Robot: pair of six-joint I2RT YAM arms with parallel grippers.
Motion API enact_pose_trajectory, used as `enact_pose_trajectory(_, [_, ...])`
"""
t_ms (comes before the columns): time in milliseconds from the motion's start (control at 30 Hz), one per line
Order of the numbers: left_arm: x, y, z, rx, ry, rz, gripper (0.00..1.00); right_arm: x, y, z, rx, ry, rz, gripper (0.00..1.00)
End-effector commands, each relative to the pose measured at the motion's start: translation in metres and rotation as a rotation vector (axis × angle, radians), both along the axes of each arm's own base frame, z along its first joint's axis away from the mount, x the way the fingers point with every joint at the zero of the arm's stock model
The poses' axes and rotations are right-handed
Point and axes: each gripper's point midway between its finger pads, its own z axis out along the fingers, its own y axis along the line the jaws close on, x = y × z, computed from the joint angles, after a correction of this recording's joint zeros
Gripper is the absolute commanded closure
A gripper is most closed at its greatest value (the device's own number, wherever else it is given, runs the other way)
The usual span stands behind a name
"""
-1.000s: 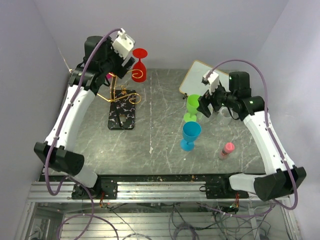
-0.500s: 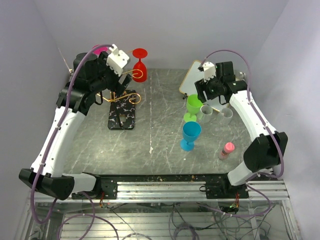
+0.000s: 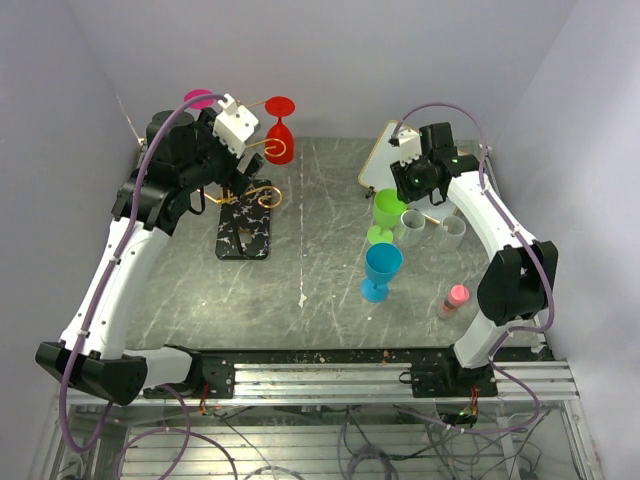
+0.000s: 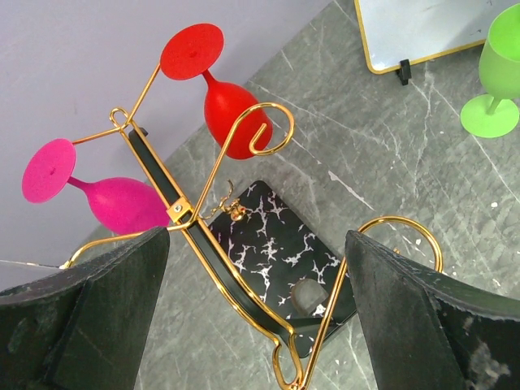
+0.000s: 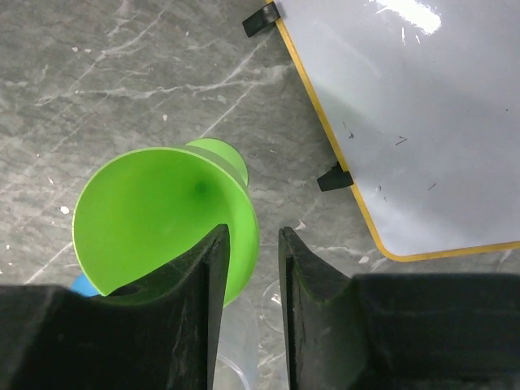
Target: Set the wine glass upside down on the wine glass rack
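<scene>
A green wine glass (image 3: 389,208) (image 5: 154,211) stands upright right of centre. My right gripper (image 3: 401,198) (image 5: 253,231) hangs over it with narrowed jaws straddling its rim, one finger inside the bowl and one outside. A thin gap still shows between the rim and the outer finger. The gold wine glass rack (image 3: 248,185) (image 4: 195,215) stands on its black base (image 3: 245,228) at the back left. A red glass (image 3: 279,140) (image 4: 231,118) and a pink glass (image 3: 199,98) (image 4: 122,203) hang upside down on it. My left gripper (image 3: 218,165) (image 4: 256,244) hovers wide open above the rack, holding nothing.
A blue wine glass (image 3: 381,265) stands just in front of the green one. Two clear tumblers (image 3: 412,228) (image 3: 452,232) sit to its right. A yellow-framed whiteboard (image 3: 400,150) (image 5: 406,122) leans at the back, and a pink bottle (image 3: 453,299) stands near the front right.
My right gripper has come down over the green glass, and its jaws have narrowed around the rim. My left arm has drawn back from the rack, still open.
</scene>
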Motion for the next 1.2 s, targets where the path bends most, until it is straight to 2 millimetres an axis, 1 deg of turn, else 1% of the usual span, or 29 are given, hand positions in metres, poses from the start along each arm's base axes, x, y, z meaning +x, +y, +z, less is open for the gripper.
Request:
enact_pose_trajectory(0, [-0.006, -0.005, 0.011, -0.03, -0.032, -0.034, 0.0, 0.0, 0.001, -0.003, 0.0, 0.011, 0.013, 0.72])
enact_pose_trajectory(100, [-0.006, -0.004, 0.013, -0.038, -0.033, -0.029, 0.0, 0.0, 0.003, -0.007, 0.002, 0.022, 0.023, 0.79])
enact_pose_trajectory(333, [-0.007, -0.002, 0.012, -0.032, -0.034, -0.022, 0.0, 0.001, 0.006, -0.014, 0.005, 0.049, 0.038, 0.85])
enact_pose_trajectory(400, [-0.007, -0.002, 0.012, -0.033, -0.034, -0.022, 0.01, 0.001, 0.007, -0.012, 0.01, 0.049, 0.044, 0.89])
enact_pose_trajectory(467, [-0.007, 0.0, 0.011, -0.034, -0.032, -0.015, 0.0, 0.004, 0.01, -0.005, 0.022, 0.034, 0.056, 0.92])
enact_pose_trajectory(567, [-0.006, 0.001, 0.012, -0.042, -0.033, 0.0, 0.01, 0.008, 0.018, 0.013, 0.056, -0.013, 0.089, 0.97])
enact_pose_trajectory(633, [-0.004, 0.004, 0.012, -0.047, -0.036, 0.022, 0.0, 0.012, 0.026, 0.03, 0.087, -0.055, 0.12, 1.0])
enact_pose_trajectory(767, [0.001, 0.013, 0.015, -0.083, -0.037, 0.079, 0.01, 0.018, 0.043, 0.062, 0.145, -0.129, 0.178, 1.0])
enact_pose_trajectory(967, [0.003, 0.018, 0.019, -0.178, -0.028, 0.125, 0.0, 0.025, 0.072, 0.117, 0.232, -0.262, 0.268, 1.0])
enact_pose_trajectory(1067, [0.004, 0.017, 0.015, -0.271, 0.005, 0.129, 0.03, 0.026, 0.076, 0.147, 0.249, -0.347, 0.282, 1.0])
enact_pose_trajectory(1167, [0.001, 0.016, 0.021, -0.353, 0.019, 0.132, 0.04, 0.025, 0.076, 0.177, 0.259, -0.439, 0.288, 1.0])
